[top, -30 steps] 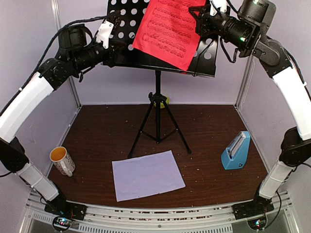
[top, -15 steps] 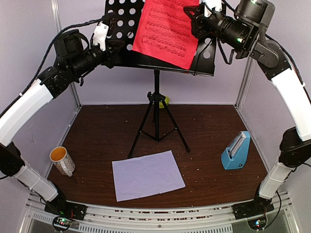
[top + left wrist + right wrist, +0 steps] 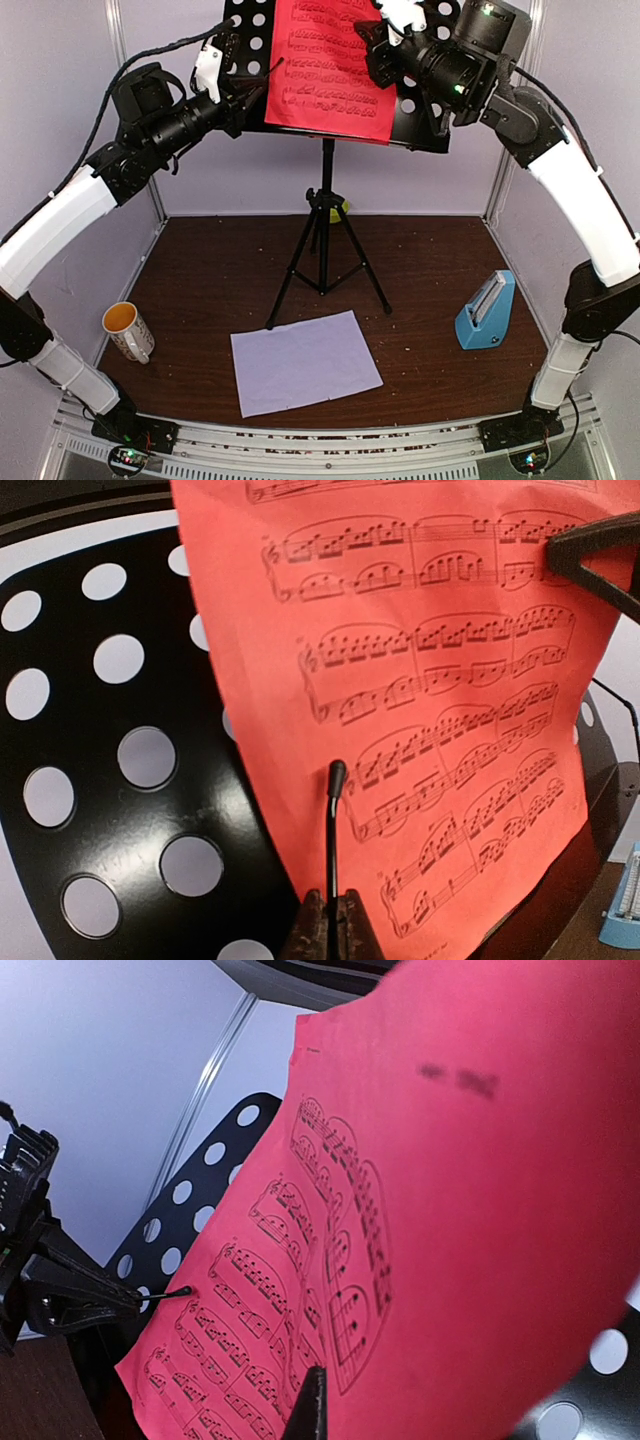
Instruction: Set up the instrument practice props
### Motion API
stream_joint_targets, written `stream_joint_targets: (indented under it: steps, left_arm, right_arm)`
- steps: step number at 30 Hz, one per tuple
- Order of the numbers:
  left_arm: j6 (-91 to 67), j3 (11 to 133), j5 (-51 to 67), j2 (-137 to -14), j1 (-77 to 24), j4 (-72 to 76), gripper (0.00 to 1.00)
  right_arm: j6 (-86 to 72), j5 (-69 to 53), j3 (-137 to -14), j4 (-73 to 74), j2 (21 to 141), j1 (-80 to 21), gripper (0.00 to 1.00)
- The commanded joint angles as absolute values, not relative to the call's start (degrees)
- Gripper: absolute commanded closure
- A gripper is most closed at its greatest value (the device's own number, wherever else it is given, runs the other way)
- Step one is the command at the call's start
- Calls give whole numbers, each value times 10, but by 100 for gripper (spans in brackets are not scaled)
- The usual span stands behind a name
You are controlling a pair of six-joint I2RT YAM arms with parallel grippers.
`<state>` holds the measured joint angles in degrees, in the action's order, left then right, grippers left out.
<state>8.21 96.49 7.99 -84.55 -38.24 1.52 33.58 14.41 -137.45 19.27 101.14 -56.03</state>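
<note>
Pinches red printed music sheet (image 3: 325,70) onto black perforated-metal music stand (image 3: 85,720) in right gripper (image 3: 380,36); holds stand's thin wire clip (image 3: 333,830) aside in closed left gripper (image 3: 330,925), seemingly for clearance.

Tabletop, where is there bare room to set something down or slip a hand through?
The table is bare between the mug and the tripod, between the tripod and the metronome, and right of the white sheet. Crowded: the stand's desk, where the right hand pinches the red sheet and the left hand holds its wire clip.
</note>
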Motion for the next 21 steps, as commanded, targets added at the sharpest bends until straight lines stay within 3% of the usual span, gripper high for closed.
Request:
stream_joint_targets:
  steps: [1,21]
  left_arm:
    - [76,958,127,-840,-386,100,100]
    - [83,920,145,-832,-386,122,100]
  right_arm:
    - [361,140,-1389,158,1032,-570,100]
    - [339,85,-1417,83,1089,-571,100]
